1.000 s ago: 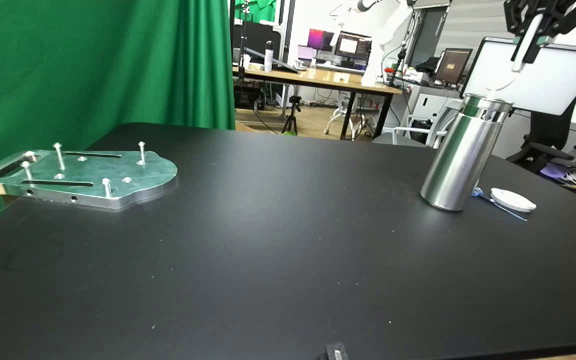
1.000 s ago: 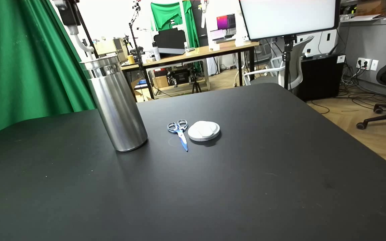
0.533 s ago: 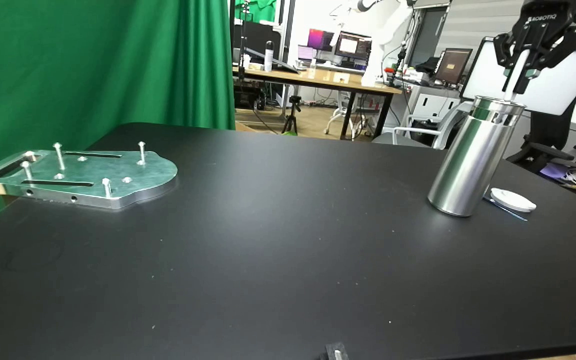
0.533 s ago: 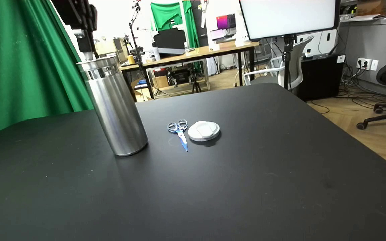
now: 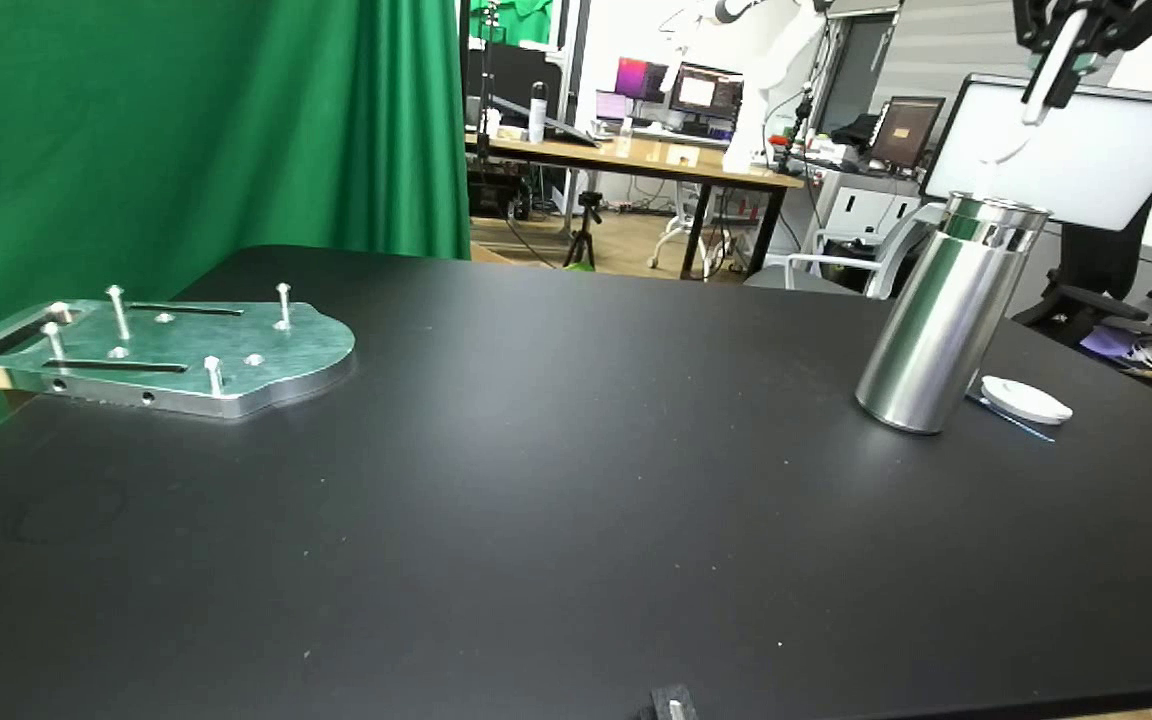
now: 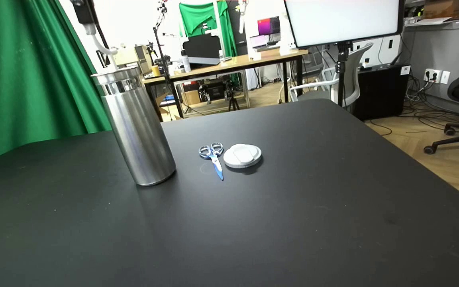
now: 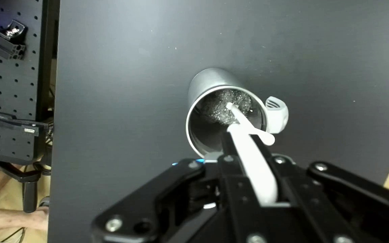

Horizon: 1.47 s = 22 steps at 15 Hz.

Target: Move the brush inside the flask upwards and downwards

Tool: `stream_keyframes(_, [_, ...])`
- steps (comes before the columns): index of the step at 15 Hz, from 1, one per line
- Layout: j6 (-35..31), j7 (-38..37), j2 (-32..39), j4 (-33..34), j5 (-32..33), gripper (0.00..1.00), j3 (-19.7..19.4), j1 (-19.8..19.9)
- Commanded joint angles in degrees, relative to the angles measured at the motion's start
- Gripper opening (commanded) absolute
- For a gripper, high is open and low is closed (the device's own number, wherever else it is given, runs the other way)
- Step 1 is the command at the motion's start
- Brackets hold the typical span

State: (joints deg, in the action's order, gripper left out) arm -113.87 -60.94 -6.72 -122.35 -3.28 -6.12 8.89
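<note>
The flask (image 5: 946,315) is a tall silver cylinder on the black table, also in an exterior view (image 6: 138,135) and, seen from above, in the wrist view (image 7: 211,76). My gripper (image 7: 241,139) is shut on the brush's white handle (image 7: 253,165). In both exterior views the gripper (image 5: 1046,95) (image 6: 88,18) is above the flask's mouth, apart from it. The brush (image 6: 104,50) has a bent white neck whose stem enters the mouth. Its greyish bristles (image 7: 233,96) show inside the flask in the wrist view. The brush's lower end is hidden.
Blue scissors (image 6: 213,158) and a white lid (image 6: 242,156) lie beside the flask. A greenish metal plate with pegs (image 5: 166,345) is at the table's far side. A white piece (image 7: 277,114) beside the flask's rim is unclear. A pegboard (image 7: 7,98) and a person's leg (image 7: 12,217) show past the table edge.
The gripper goes down with the brush to the flask's mouth by half a second ago, and is now raised again. The flask has shifted slightly since one second ago.
</note>
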Motion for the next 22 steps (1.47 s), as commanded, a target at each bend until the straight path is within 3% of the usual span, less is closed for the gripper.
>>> stream_keyframes(1, [2.50,0.12,-6.22,-0.84,-0.17,0.04,0.58,-0.34])
stream_keyframes(6, [2.91,1.35,-7.52,-0.97,-1.93,0.04,0.49,0.26])
stream_keyframes(17, [1.54,2.84,6.03,0.73,-8.85,0.04,-2.53,1.63])
stream_keyframes(22, [1.63,2.21,3.91,0.54,-8.15,0.04,-2.74,1.28])
